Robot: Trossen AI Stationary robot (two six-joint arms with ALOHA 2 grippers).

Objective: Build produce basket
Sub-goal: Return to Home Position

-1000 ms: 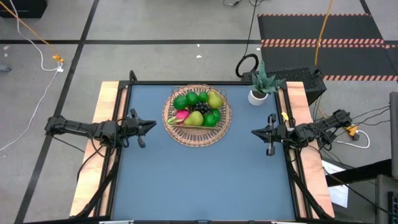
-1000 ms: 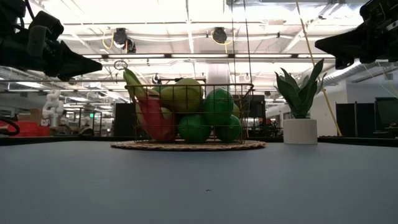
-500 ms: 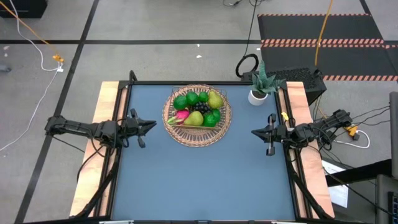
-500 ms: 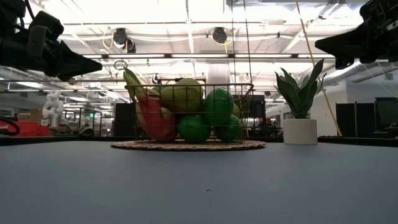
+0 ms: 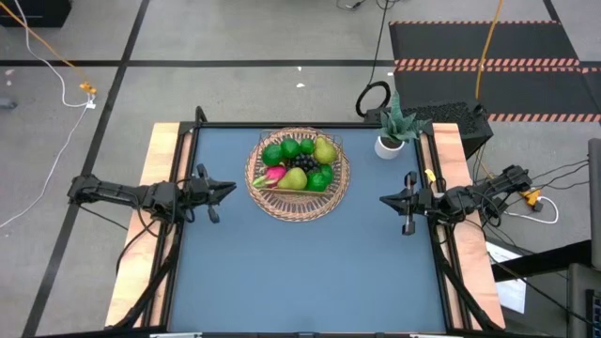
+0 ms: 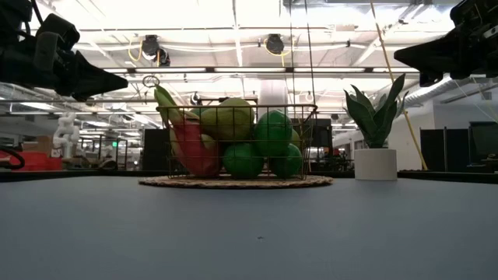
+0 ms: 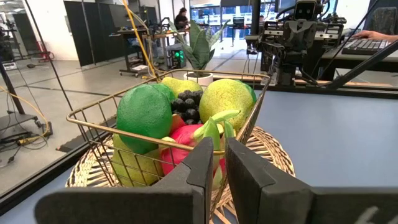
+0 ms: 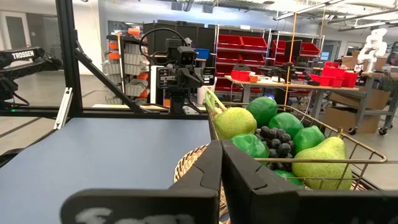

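Observation:
The round tan wicker basket (image 5: 299, 176) with a gold wire wall rests on the blue table, far centre. It holds round green fruits (image 5: 273, 155), yellow-green pears (image 5: 325, 150), a pink dragon fruit (image 5: 273, 174) and a dark grape bunch (image 5: 301, 164). My left gripper (image 5: 228, 190) hovers slightly open at the table's left edge, pointing at the basket. My right gripper (image 5: 385, 200) hovers shut at the right edge, also pointing at the basket (image 8: 292, 155). In the left wrist view the basket (image 7: 180, 149) stands just past the fingers.
A small white pot with a green plant (image 5: 390, 141) stands at the table's far right corner, near the basket. Open blue tabletop (image 5: 300, 272) lies between the arms and the near edge. Wooden rails run along both sides.

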